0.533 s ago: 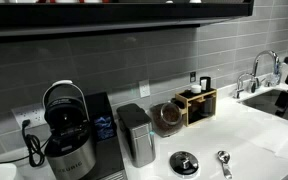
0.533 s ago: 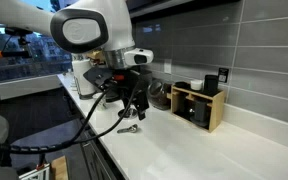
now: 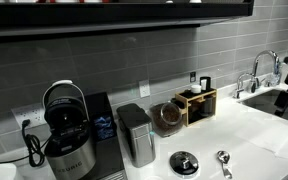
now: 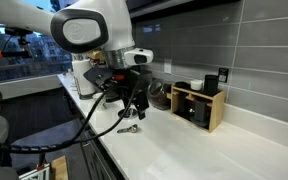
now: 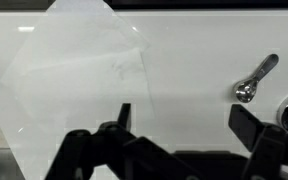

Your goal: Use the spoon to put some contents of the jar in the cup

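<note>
Spoon, small, silver, lying flat on the white counter just beside the lid; gripper spread wide and empty, hovering high over the counter; advised: centre over the handle, jaws straddling it, descend squarely, then close.

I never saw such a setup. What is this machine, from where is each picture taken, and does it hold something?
It is a white robot arm with a two-fingered claw at its end. Two pictures come from cameras standing in the kitchen; the third is from a camera on the wrist, looking down past the claw. On the white counter are a small spoon and a dark lid; a glass jar stands nearer the wall. The claw is open and empty.
</note>
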Robot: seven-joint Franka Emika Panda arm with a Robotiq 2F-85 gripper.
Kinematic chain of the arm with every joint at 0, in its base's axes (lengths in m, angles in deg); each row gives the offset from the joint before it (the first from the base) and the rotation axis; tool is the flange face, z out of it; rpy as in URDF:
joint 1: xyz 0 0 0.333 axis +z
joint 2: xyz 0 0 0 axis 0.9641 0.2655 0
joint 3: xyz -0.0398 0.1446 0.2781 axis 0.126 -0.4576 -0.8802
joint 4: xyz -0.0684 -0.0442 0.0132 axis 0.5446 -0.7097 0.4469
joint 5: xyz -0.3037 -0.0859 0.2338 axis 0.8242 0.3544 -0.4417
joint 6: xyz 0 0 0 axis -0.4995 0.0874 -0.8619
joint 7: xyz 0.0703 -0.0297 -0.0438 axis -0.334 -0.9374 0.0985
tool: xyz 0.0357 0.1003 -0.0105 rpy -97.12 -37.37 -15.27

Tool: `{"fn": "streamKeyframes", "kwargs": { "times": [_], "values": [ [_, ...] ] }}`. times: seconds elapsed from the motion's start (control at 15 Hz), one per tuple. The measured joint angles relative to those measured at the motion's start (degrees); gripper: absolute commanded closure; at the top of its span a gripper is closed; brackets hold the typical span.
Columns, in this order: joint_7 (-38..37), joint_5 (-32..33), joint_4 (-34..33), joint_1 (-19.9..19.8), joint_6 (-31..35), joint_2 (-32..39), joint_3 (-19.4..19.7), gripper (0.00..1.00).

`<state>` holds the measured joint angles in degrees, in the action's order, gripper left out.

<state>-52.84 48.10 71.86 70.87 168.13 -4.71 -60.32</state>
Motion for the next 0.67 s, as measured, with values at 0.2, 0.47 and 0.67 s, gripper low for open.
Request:
{"fn": "streamKeyframes", "kwargs": {
  "times": [0.2,0.47,0.67],
  "values": [
    [-0.1,-4.5,1.2,3.1,4.6,1.5,-1.4,0.0],
    [-0.3,-13.4,2.6,10.1,11.7,7.4,-5.4,0.0],
    [0.7,-17.3,2.5,14.1,14.8,12.2,-7.1,0.0]
  ]
}}
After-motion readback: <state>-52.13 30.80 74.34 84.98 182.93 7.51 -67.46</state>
